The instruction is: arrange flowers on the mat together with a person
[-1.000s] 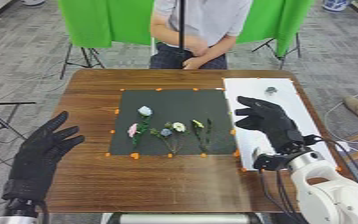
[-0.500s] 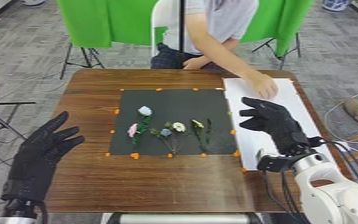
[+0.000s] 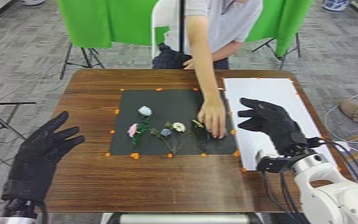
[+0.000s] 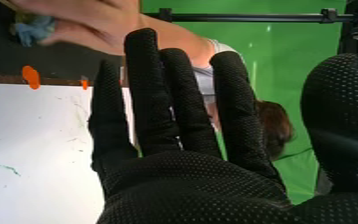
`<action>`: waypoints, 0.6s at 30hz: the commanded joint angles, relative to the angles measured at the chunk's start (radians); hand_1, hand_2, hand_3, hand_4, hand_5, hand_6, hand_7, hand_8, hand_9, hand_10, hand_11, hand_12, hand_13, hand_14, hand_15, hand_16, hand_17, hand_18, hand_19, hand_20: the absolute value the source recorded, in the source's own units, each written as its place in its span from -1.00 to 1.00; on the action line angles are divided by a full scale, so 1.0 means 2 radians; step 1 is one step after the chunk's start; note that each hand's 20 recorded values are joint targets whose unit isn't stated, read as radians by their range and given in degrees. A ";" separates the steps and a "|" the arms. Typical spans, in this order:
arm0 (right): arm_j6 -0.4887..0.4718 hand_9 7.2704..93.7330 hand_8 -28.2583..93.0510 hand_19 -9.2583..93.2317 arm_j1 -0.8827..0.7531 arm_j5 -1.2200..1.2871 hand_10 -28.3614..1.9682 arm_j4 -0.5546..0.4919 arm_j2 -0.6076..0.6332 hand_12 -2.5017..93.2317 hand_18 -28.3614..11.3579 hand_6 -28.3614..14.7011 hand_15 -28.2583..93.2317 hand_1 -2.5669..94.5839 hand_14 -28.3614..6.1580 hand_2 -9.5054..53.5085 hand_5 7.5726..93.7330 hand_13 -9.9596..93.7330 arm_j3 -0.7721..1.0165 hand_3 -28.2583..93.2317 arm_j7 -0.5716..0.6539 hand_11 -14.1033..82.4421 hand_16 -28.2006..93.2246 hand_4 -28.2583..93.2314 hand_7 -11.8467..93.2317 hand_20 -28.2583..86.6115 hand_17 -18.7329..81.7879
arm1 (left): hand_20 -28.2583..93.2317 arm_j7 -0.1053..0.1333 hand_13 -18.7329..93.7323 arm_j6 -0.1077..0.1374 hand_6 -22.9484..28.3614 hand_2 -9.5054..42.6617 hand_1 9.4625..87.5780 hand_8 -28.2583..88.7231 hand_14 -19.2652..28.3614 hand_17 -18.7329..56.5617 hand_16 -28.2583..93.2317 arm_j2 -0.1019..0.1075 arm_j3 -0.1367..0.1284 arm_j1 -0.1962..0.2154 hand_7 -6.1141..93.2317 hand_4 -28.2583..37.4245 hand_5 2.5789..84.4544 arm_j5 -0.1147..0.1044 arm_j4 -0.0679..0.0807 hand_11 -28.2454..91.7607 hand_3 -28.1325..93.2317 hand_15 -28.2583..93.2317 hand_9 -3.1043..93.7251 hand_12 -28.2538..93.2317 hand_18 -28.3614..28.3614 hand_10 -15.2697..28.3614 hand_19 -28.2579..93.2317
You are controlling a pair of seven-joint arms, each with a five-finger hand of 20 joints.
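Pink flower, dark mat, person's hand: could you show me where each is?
Pink flower (image 3: pixel 132 130): head view, on its bloom.
Dark mat (image 3: pixel 175 104): head view, on its bare surface.
Person's hand (image 3: pixel 213 114): head view, on the back of the hand.

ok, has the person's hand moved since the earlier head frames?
Yes. In the head view, the person's hand has gone left and toward the robot, from over the white sheet to the mat's right side.

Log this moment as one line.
person's hand at mat, right side | flowers on mat | left hand open, left of mat | right hand open, over white sheet
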 commanded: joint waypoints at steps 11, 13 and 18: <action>-0.008 -0.02 -0.72 0.29 0.000 0.002 -0.32 0.005 -0.002 -0.62 -0.79 0.26 0.32 -0.43 -0.39 -0.62 -0.02 0.02 -0.004 0.71 -0.006 -0.38 -0.36 -0.98 -0.53 -0.23 -0.43 | -0.39 0.010 -0.22 0.006 0.13 -0.46 -0.73 -0.70 0.97 -0.76 -0.69 0.007 0.007 0.004 -0.56 -1.00 -0.26 -0.003 0.002 -0.11 0.75 0.33 -0.23 -0.35 0.89 0.60 0.29; -0.009 -0.02 -0.72 0.29 -0.001 0.001 -0.32 0.005 -0.002 -0.62 -0.79 0.26 0.32 -0.44 -0.39 -0.62 -0.02 0.02 -0.004 0.71 -0.006 -0.38 -0.36 -0.98 -0.53 -0.23 -0.43 | -0.39 0.010 -0.22 0.007 0.13 -0.46 -0.73 -0.70 0.97 -0.76 -0.69 0.008 0.009 0.002 -0.56 -1.00 -0.26 -0.003 0.003 -0.11 0.75 0.33 -0.23 -0.35 0.89 0.60 0.29; -0.011 -0.02 -0.72 0.29 0.001 0.000 -0.32 0.006 -0.002 -0.62 -0.78 0.26 0.32 -0.44 -0.39 -0.62 -0.02 0.02 -0.006 0.71 -0.009 -0.38 -0.36 -0.98 -0.53 -0.23 -0.43 | -0.39 0.011 -0.22 0.006 0.13 -0.46 -0.73 -0.70 0.97 -0.76 -0.69 0.011 0.011 -0.002 -0.56 -1.00 -0.26 -0.003 0.003 -0.11 0.75 0.34 -0.23 -0.35 0.89 0.60 0.29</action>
